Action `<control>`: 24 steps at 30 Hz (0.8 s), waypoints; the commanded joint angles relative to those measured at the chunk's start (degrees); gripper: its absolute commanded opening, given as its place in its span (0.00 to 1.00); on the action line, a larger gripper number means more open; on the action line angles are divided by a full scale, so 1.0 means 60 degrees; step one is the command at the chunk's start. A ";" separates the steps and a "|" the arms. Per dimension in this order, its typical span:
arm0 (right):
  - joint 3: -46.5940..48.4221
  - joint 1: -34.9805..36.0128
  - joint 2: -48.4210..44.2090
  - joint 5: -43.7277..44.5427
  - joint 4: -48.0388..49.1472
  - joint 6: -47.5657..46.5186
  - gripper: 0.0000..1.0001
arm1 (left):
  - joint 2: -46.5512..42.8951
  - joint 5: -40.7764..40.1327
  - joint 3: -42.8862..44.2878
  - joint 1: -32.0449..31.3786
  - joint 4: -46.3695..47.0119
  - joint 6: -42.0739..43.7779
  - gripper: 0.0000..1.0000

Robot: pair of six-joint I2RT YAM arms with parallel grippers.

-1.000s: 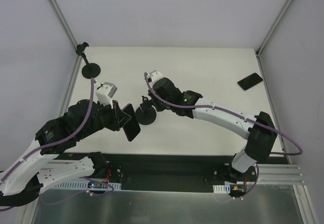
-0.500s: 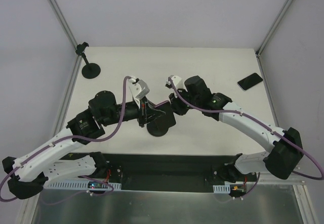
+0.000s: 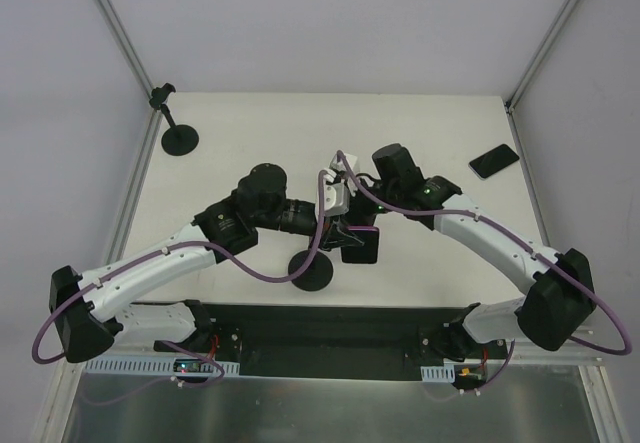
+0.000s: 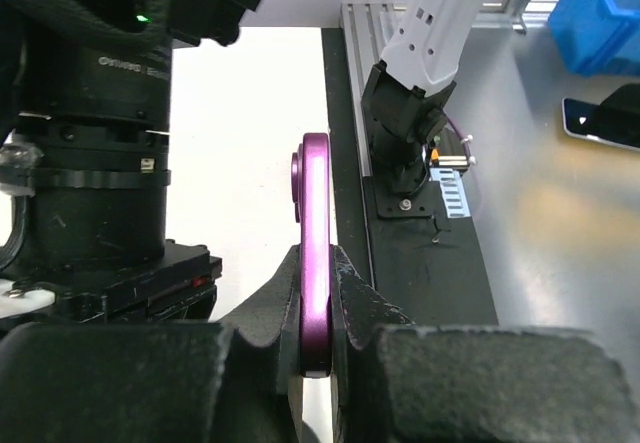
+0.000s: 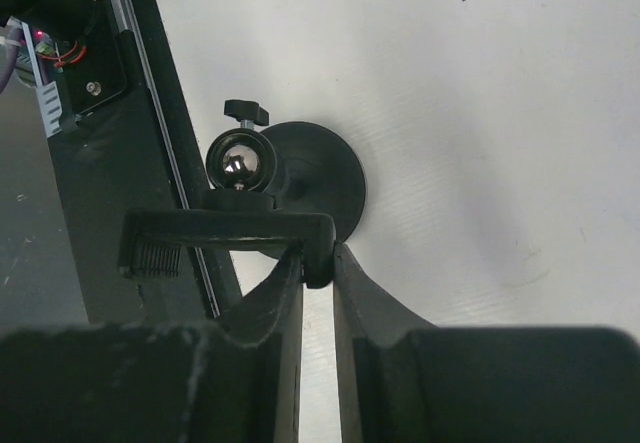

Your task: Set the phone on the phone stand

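Note:
My left gripper [image 3: 343,231] is shut on the phone [image 3: 362,247], a dark slab with a pinkish-purple edge. It holds the phone on edge above the table's near middle. The left wrist view shows the purple edge [image 4: 315,213] clamped between the pads of that gripper [image 4: 316,263]. My right gripper [image 5: 318,255] is shut on the end of the phone stand's clip bar [image 5: 225,231], with the ball joint and round base [image 5: 335,178] below it. From above, the stand's base [image 3: 312,271] is near the front edge, and the right gripper [image 3: 350,201] is just behind the phone.
A second, similar stand [image 3: 178,135] is at the far left corner. A second phone [image 3: 493,160] lies flat at the far right. The black front rail [image 3: 320,328] with both arm bases runs just below the stand's base. The two arms crowd together at the centre.
My left arm has swung right, carrying the phone from the left side to the centre. The stand, held by my right gripper, has shifted toward the table's near edge.

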 commanded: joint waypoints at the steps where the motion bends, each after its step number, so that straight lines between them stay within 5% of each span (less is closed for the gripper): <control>1: 0.0972 -0.0152 0.0095 -0.1401 0.0115 -0.0320 0.00 | -0.0128 0.0696 0.0556 0.0099 0.0876 0.1140 0.00; 24: 0.0827 -0.0387 -0.0138 -0.1313 0.0481 -0.0263 0.00 | 0.0693 0.1516 -0.0103 0.1872 0.1463 -0.0119 0.00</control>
